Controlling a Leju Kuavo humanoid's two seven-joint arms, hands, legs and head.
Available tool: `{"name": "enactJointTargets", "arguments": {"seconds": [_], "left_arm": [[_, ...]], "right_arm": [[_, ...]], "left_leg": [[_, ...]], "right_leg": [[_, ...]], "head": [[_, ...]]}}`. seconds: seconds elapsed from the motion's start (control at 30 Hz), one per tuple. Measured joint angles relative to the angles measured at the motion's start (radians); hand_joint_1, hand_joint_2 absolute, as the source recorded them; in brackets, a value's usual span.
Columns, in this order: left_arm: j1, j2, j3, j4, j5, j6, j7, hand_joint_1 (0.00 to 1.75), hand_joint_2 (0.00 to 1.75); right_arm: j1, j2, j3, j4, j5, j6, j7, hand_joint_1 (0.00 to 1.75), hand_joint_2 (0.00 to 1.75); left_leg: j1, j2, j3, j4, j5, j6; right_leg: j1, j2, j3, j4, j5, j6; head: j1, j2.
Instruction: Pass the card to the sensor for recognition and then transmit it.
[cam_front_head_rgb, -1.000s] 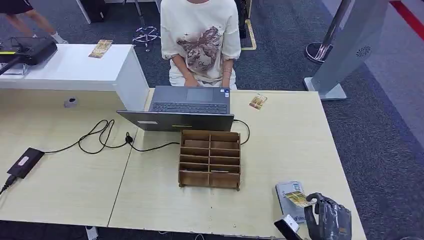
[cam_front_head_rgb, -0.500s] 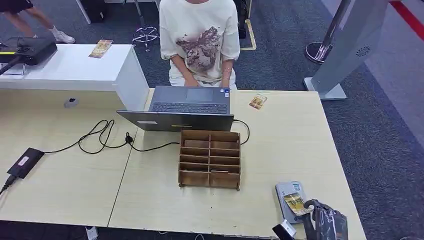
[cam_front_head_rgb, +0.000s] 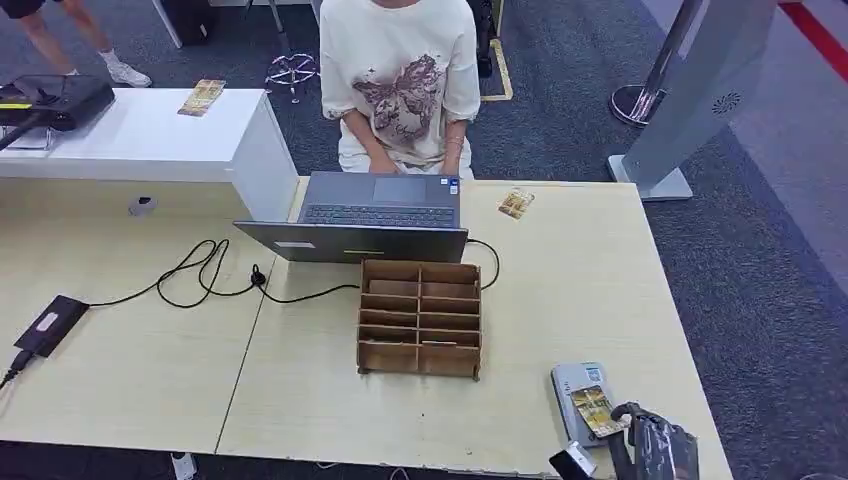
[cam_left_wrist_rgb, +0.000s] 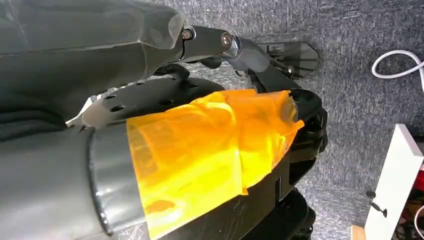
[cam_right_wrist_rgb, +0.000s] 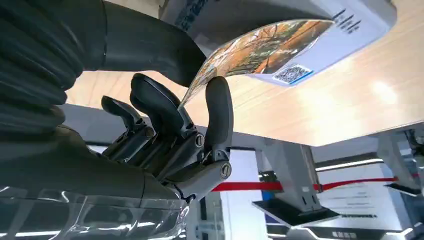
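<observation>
Desk (cam_front_head_rgb: 560, 270) near edge: right hand (cam_front_head_rgb: 655, 445) pinching card (cam_front_head_rgb: 595, 410), now lowering it flat over sensor (cam_front_head_rgb: 578, 385); recognition step under way.

Even, diffuse overhead light fills the head view; the pale counter (cam_front_head_rgb: 560, 290) reads bright and shadows are soft and short, as under the wooden organizer (cam_front_head_rgb: 420, 318). Focus is sharp across that frame, with mild stretching toward the corners. In the right wrist view a glossy sheen and one small hot spot sit on the counter surface, and the background beyond the right hand (cam_right_wrist_rgb: 165, 135) is softly blurred. In the left wrist view the orange film (cam_left_wrist_rgb: 210, 150) glows strongly saturated, the near grey cover is blurred, and the carpet (cam_left_wrist_rgb: 360, 80) shows fine grain
</observation>
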Motion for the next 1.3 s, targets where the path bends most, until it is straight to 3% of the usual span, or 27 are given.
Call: {"name": "enactJointTargets", "arguments": {"seconds": [0.17,0.27,0.3,0.47,0.6,0.7,0.8,0.97,1.13,1.3], "left_arm": [[0.000,0.001,0.000,0.000,0.000,-0.003,-0.006,0.00,0.00],[0.000,0.001,0.000,0.000,0.001,-0.006,-0.011,0.00,0.00],[0.000,0.001,0.000,0.000,0.002,-0.008,-0.012,0.00,0.00],[0.000,0.001,0.000,0.000,0.001,-0.015,-0.013,0.00,0.00],[0.000,0.003,0.000,0.000,-0.004,-0.024,-0.014,0.00,0.00],[0.000,0.007,0.000,0.000,-0.006,-0.029,-0.013,0.00,0.00],[-0.001,0.011,0.000,0.000,-0.008,-0.032,-0.011,0.00,0.00],[-0.003,0.016,0.000,0.000,-0.017,-0.039,-0.007,0.00,0.00],[-0.007,0.019,-0.002,0.000,-0.033,-0.041,-0.003,0.00,0.00],[-0.009,0.026,-0.012,0.000,-0.050,-0.037,0.006,0.00,0.00]], "right_arm": [[-0.004,-0.008,-0.006,-0.052,-0.182,0.073,-0.052,1.75,1.75],[-0.008,-0.008,-0.022,-0.098,-0.324,0.191,-0.087,1.75,1.75],[-0.011,-0.008,-0.035,-0.125,-0.392,0.261,-0.103,1.75,1.75],[-0.044,-0.008,-0.082,-0.198,-0.573,0.435,-0.136,1.75,1.75],[-0.111,-0.026,-0.127,-0.244,-0.830,0.690,-0.075,1.75,1.75],[-0.165,-0.085,-0.141,-0.244,-0.995,0.875,-0.011,1.75,1.75],[-0.252,-0.147,-0.148,-0.212,-1.102,0.965,0.045,1.75,1.75],[-0.458,-0.225,-0.121,-0.099,-1.160,0.974,0.105,1.75,1.75],[-0.709,-0.250,-0.048,0.036,-1.179,0.949,0.150,1.75,1.75],[-0.977,-0.221,0.048,0.183,-1.106,0.816,0.185,1.75,1.75]], "left_leg": [[0.000,0.000,0.000,0.000,0.000,0.000],[0.000,0.000,0.000,0.000,0.000,0.000],[0.000,0.000,0.000,0.000,0.000,0.000],[0.000,0.000,0.000,0.000,0.000,0.000],[0.000,0.000,0.000,0.001,0.000,0.000],[0.000,0.000,-0.001,0.002,0.000,0.000],[0.000,0.001,-0.001,0.002,0.001,0.001],[0.000,0.002,-0.002,0.003,0.002,0.002],[0.000,0.002,-0.002,0.004,0.004,0.002],[0.000,0.001,-0.004,0.004,0.005,0.001]], "right_leg": [[0.000,0.000,0.000,0.000,0.000,0.000],[0.000,0.000,0.001,0.000,0.000,0.000],[0.000,0.000,0.001,0.000,0.000,0.000],[0.000,0.000,0.001,0.000,0.000,0.000],[0.000,0.000,0.001,0.000,0.001,0.000],[0.000,0.000,0.001,0.000,0.001,0.000],[0.000,0.001,0.001,0.000,0.002,0.001],[0.000,0.001,0.000,0.001,0.004,0.002],[0.000,0.001,-0.001,0.002,0.004,0.002],[0.000,0.001,-0.004,0.007,0.004,0.002]], "head": [[0.000,0.000],[0.000,0.000],[0.000,0.000],[0.000,0.000],[0.000,0.000],[0.001,0.000],[0.000,0.000],[0.000,0.000],[0.000,0.000],[0.000,0.000]]}}
